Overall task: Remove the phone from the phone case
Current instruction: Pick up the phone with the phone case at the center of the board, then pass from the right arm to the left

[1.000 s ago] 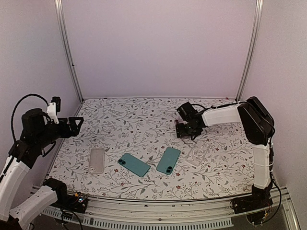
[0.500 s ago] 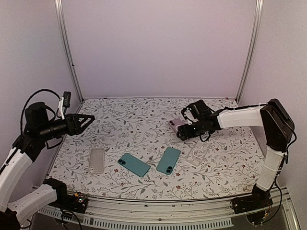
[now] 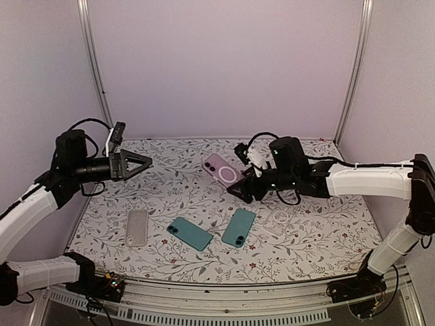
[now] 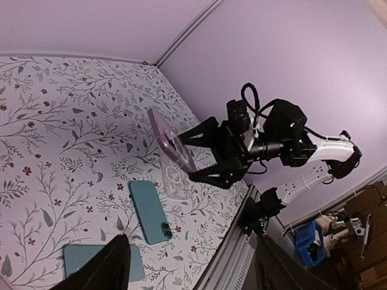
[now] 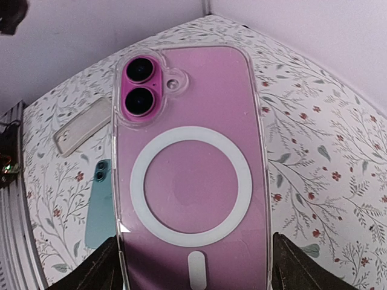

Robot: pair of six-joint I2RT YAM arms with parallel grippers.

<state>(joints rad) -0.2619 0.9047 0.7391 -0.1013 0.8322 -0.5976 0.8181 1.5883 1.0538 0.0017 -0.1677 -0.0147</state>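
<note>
A pink phone in a clear case with a white ring is held tilted in the air above the middle back of the table. My right gripper is shut on its lower end. In the right wrist view the cased phone fills the frame, its back and two cameras facing me, with my fingers on either side. My left gripper is open and empty, in the air at the left and pointing toward the phone. The left wrist view shows the phone in the right gripper.
Two teal phones lie at the front middle of the floral table. An empty clear case lies at the front left. Another clear case with a ring lies right of the teal phones.
My right gripper has lifted the pink cased phone off the table and carried it left and up. My left arm has swung up and toward the centre.
</note>
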